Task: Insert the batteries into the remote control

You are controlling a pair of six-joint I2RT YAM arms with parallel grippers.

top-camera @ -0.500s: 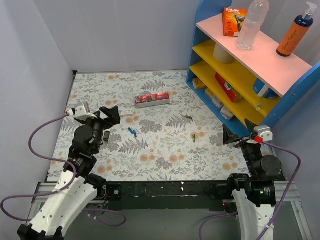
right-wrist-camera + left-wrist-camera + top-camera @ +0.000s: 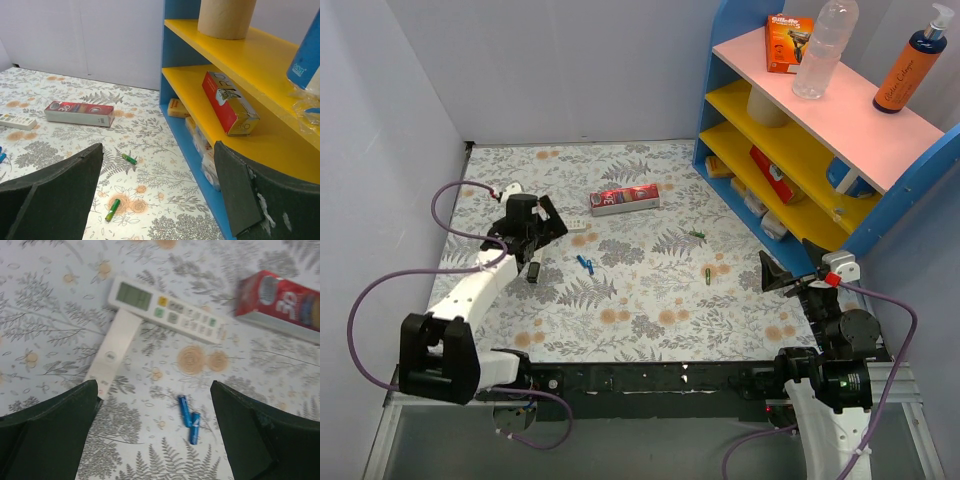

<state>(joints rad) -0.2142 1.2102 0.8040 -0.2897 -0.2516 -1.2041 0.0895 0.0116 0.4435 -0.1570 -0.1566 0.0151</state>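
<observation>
The remote control lies face up, white with a small screen and coloured buttons, and a flat white strip rests against its underside edge. Two blue batteries lie touching each other on the floral mat, between and just ahead of my left gripper's open, empty fingers. From above, the left gripper hovers beside the remote control. Two green batteries lie apart in front of my right gripper, which is open, empty, and high near the shelf.
A red carton lies behind the remote. A small black oblong piece sits near the left arm. The blue and yellow shelf unit with boxes and bottles fills the right side. Grey walls close the left and back.
The left arm has stretched forward and lowered, carrying its gripper a little farther toward the remote. The right gripper has shifted slightly. Nothing on the mat moved.
</observation>
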